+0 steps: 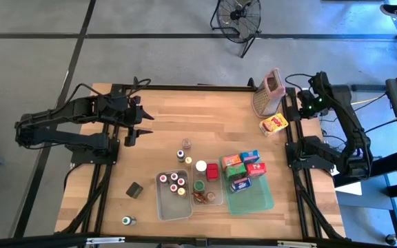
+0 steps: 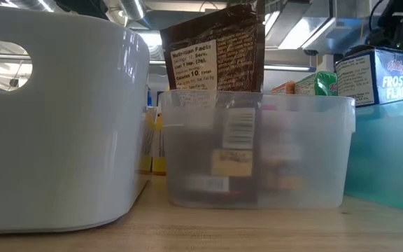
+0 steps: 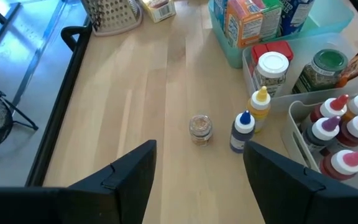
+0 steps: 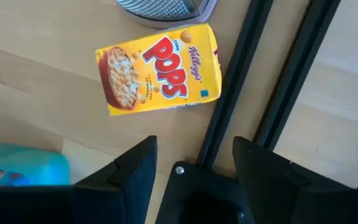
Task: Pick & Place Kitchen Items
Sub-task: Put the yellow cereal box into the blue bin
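Right wrist view: yellow Pops carton [image 4: 159, 76] lies flat on the table, just beside the grater [image 4: 163, 7] and the frame rail [image 4: 232, 106]. Right gripper [image 4: 194, 165] hangs above it, spread, empty. We risk fingers striking rail or grater on descent. Left gripper [image 3: 197, 168] spread, empty, near the small jar [image 3: 200, 129].

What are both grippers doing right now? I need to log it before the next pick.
Left gripper: open, empty, above the bare table near a small spice jar.
Right gripper: open, empty, above the yellow Corn Pops carton.
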`<state>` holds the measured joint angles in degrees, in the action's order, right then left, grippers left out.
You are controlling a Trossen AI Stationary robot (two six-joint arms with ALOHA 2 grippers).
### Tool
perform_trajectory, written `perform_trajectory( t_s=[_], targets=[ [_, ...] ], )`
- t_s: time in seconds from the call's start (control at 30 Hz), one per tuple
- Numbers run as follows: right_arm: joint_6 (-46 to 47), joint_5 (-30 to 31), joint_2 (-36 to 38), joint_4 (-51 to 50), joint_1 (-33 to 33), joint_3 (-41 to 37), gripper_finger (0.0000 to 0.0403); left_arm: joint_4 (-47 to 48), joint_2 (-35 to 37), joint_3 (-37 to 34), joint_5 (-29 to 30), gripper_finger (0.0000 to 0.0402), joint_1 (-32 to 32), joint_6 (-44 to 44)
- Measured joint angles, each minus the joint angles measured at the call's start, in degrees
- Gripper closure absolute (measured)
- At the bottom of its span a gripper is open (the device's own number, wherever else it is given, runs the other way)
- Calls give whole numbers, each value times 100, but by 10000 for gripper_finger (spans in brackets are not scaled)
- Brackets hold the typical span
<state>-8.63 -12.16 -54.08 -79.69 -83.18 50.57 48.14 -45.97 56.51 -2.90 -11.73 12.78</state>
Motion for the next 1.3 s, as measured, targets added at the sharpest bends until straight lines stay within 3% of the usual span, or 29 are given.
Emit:
perform_trajectory(
  t_s=[0.23,0.47,0.9,1.3],
  targets=[
    [-209,66,65,170,-13,0,190,7,-1,0,-4,164,0,-2],
    [-590,981,29,49,-48,4,190,5,-1,0,-168,164,0,-2],
    [-1303,1291,107,441,-186,-328,190,9,-1,-1,-175,164,0,-157],
    [-1932,711,224,1373,-190,-1237,190,11,-1,-1,-175,164,0,-157]
  ],
)
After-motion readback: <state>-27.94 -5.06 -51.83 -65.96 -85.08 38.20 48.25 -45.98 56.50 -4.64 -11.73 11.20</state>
